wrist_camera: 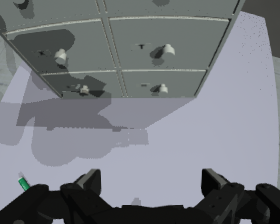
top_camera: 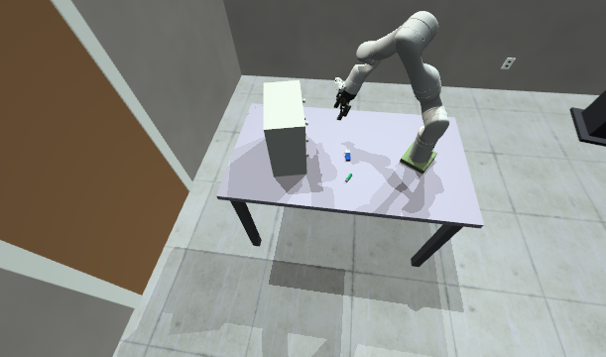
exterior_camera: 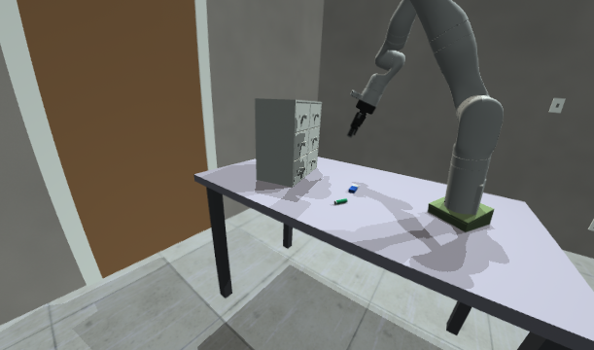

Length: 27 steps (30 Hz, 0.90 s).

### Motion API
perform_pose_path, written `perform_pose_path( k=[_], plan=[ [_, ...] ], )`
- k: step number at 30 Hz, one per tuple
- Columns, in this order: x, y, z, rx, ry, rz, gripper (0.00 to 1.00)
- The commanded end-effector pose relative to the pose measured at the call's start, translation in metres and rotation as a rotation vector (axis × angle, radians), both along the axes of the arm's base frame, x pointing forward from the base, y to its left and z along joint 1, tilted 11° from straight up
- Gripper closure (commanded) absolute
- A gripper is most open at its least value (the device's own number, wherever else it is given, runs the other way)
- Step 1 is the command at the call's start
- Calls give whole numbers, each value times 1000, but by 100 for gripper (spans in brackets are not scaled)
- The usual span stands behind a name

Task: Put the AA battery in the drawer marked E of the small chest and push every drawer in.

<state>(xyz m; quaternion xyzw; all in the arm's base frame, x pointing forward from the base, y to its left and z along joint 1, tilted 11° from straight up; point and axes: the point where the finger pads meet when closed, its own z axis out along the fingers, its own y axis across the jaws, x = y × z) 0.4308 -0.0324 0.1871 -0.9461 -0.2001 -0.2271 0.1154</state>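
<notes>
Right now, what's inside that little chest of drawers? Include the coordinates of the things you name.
The chest [top_camera: 284,104] [exterior_camera: 275,141] [wrist_camera: 122,85] hides its contents: every drawer in view looks pushed in, so only fronts with knobs show. Whether anything lies inside cannot be seen.

open air between claw [top_camera: 341,118] [exterior_camera: 350,135] [wrist_camera: 151,181] and chest [top_camera: 286,149] [exterior_camera: 275,141] [wrist_camera: 114,46]

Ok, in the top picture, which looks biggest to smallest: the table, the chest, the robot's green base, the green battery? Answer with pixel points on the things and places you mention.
1. Table [top_camera: 382,198] [exterior_camera: 399,228] [wrist_camera: 236,130]
2. Chest [top_camera: 284,106] [exterior_camera: 275,141] [wrist_camera: 156,32]
3. Green base [top_camera: 406,161] [exterior_camera: 447,217]
4. Green battery [top_camera: 348,177] [exterior_camera: 340,201] [wrist_camera: 23,184]
</notes>
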Motion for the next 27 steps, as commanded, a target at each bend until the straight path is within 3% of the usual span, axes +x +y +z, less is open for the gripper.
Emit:
perform_pose_path(
  k=[1, 27],
  plan=[
    [0, -2, -2, 7, -10, -9, 0],
    [12, 6, -16, 78, -159, -31, 0]
  ],
)
